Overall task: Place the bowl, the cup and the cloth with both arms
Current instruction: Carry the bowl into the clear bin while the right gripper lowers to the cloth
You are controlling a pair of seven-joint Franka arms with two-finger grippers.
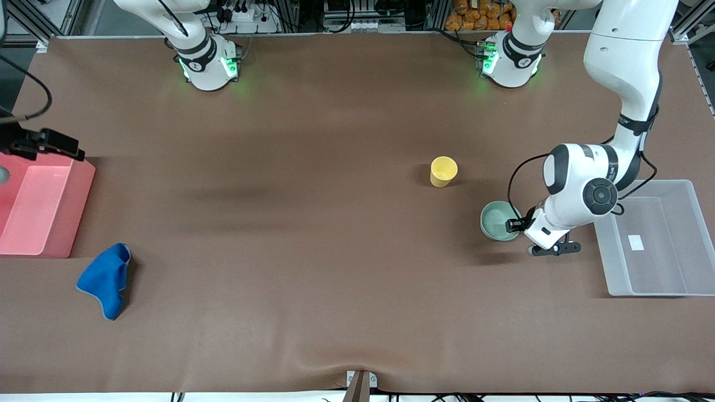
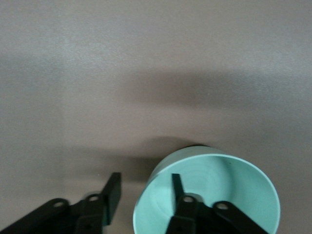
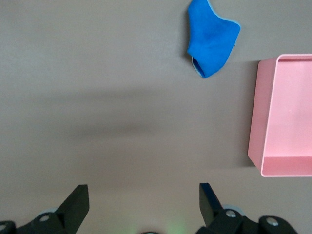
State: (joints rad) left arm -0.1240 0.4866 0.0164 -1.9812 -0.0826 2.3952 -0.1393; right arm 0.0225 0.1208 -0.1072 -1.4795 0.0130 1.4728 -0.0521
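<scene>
Nothing is placed yet, as I judge it: all three things lie on the brown table (image 1: 335, 251). Nearest the front camera, the blue cloth (image 1: 107, 279) sits crumpled beside the pink bin (image 1: 33, 212) at the right arm's end. My left gripper (image 2: 144, 187) is spread wide astride the mint-green bowl (image 1: 499, 220) rim, one finger inside, one outside, not closed; the clear tray (image 1: 651, 240) waits at three o'clock of it. The yellow cup (image 1: 443, 171) stands at eleven o'clock. My right gripper (image 3: 144, 197) hovers wide and empty over the table.
</scene>
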